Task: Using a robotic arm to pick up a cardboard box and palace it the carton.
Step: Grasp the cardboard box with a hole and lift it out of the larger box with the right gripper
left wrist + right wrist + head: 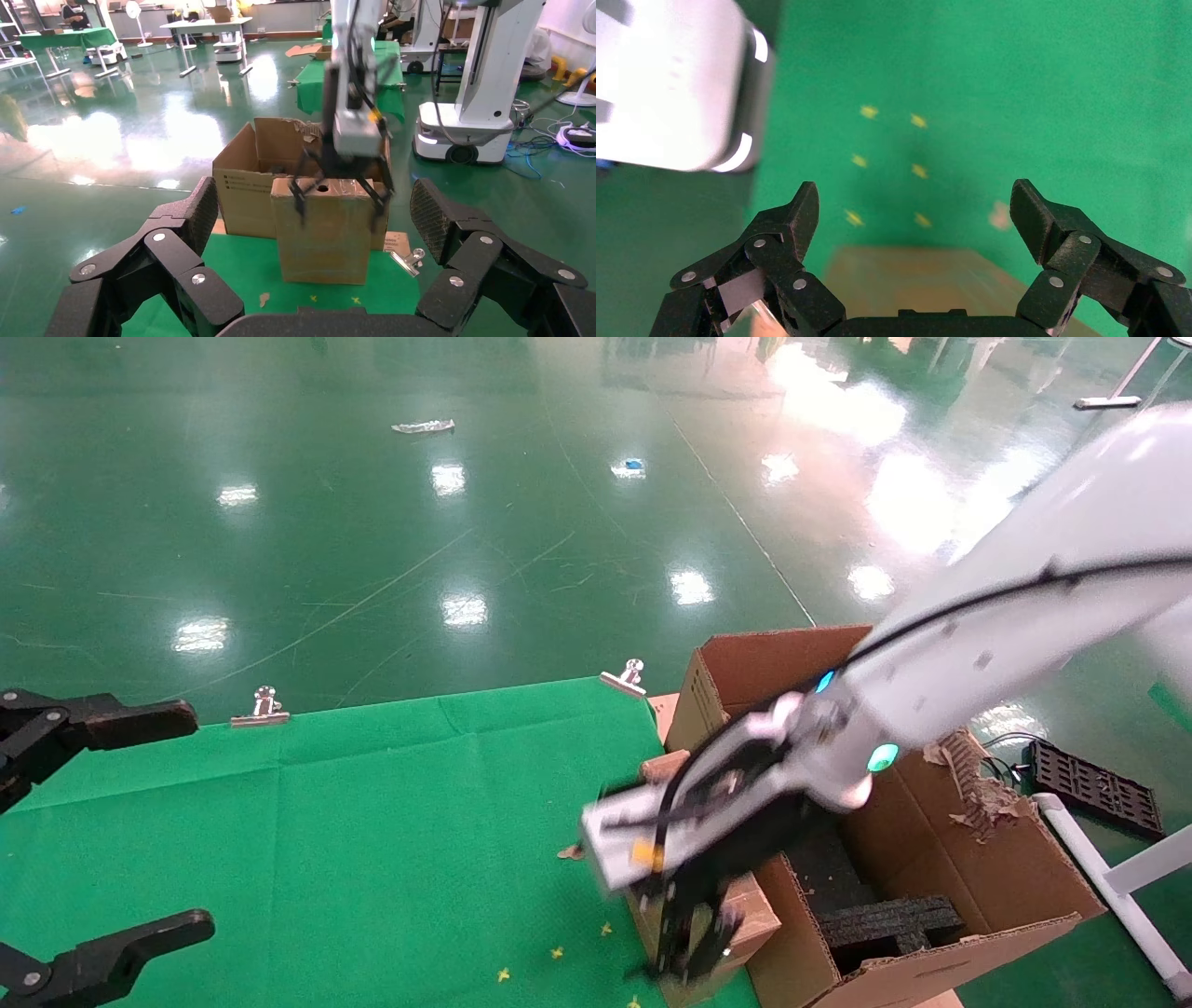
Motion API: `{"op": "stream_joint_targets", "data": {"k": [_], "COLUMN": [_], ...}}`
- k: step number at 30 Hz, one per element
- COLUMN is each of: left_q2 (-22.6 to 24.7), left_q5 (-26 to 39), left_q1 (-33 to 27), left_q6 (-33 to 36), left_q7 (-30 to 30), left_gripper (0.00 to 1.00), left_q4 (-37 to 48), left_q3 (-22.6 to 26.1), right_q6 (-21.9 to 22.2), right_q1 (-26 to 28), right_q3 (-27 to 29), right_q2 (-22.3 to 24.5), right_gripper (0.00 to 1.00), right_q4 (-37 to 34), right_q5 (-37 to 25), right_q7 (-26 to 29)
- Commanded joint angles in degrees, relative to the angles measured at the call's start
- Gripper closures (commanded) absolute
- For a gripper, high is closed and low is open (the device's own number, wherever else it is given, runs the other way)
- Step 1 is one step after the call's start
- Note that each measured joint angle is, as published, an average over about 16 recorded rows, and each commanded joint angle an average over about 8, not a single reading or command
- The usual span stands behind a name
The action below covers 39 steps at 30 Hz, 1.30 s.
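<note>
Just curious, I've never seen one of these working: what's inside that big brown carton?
Inside the carton, black foam inserts show at the bottom. The right gripper and its arm cover part of the interior, so anything beneath them cannot be seen.

**Room and Background**

Glossy green floor (pixel 391 523) reflects overhead light in bright patches. Green cloth (pixel 372 840) covers the table, held by metal clips (pixel 262 707). Far off stand green-covered tables (pixel 60 36), a fan (pixel 132 10) and white machine bases (pixel 464 133).
</note>
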Motion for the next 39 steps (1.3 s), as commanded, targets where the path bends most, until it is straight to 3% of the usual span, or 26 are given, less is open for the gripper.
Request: {"op": "stream_joint_targets", "data": {"k": [1,10,20,28,33,39], "left_q2": [0.00,-0.02,-0.04,-0.05,-0.06,-0.07], "left_q5": [-0.01,-0.03,-0.06,-0.08,-0.10,-0.11], "left_q1": [0.00,-0.01,-0.02,-0.03,-0.03,-0.04], "left_q6": [0.00,-0.02,-0.04,-0.05,-0.06,-0.07], "left_q7": [0.00,0.02,0.04,0.06,0.07,0.08], "left_gripper": [0.00,0.00,0.00,0.00,0.00,0.00], "left_q4": [0.00,0.00,0.00,0.00,0.00,0.00], "left_q3": [0.01,0.05,0.09,0.12,0.14,0.16], "right_q6": [-0.12,-0.13,0.44,1.19,2.76,4.19], "right_q1": [3.23,14.96,19.84,23.36,25.68,26.10], "right_q3": [-1.56,-12.18,-24.86,-30.50,-31.42,-32.24], "right_q2": [0.35,0.19,-3.48,-5.80,-4.41,-3.05], "right_gripper": [0.00,0.00,0.00,0.00,0.00,0.00], "right_q4": [0.03,0.11,0.09,-0.08,-0.58,-2.79], "right_q5": [-0.31,-3.16,-4.42,-3.65,-1.95,-0.15], "right_q7": [0.86,2.69,7.54,14.24,23.22,42.82]}}
